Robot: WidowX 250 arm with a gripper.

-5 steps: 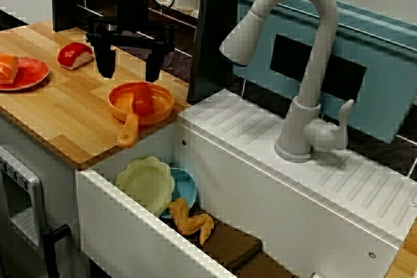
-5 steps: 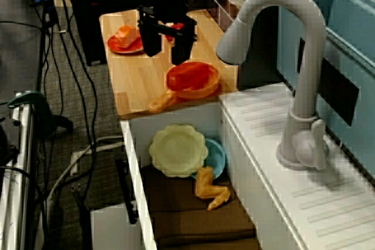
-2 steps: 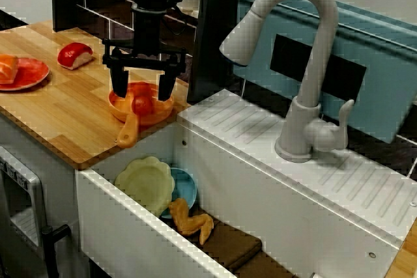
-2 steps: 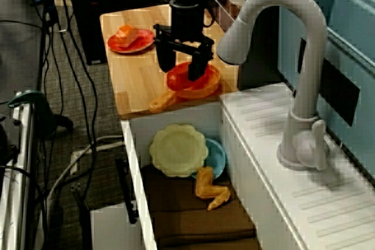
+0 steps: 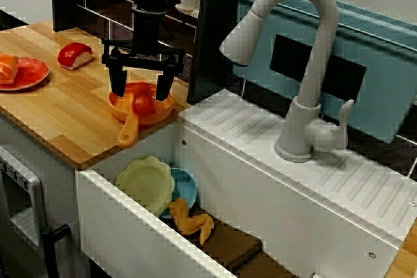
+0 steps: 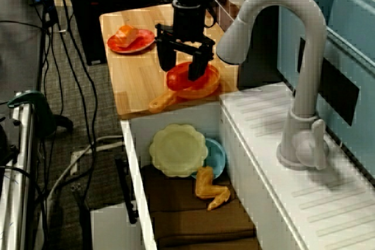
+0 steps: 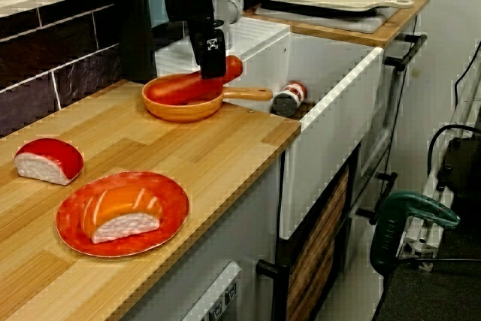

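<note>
The bench (image 7: pixel 195 140) is pale wood, smooth, with fine lines in it. The orange pan (image 5: pixel 156 114) looks like shiny plastic, and the red lump (image 5: pixel 141 104) in it is shiny too. The tool (image 5: pixel 141 89) is black and dull, like hard plastic. The sink (image 5: pixel 260 180) is white and smooth. The tap (image 5: pixel 313 50) is grey and dull. In the bottom of the sink lies a brown cloth (image 6: pixel 193 218) that looks soft. The yellow plate (image 5: pixel 144 183) and the red plate (image 7: pixel 169 201) look like smooth plastic. The wall tiles (image 7: pixel 52 43) are dark and a bit glossy.
</note>
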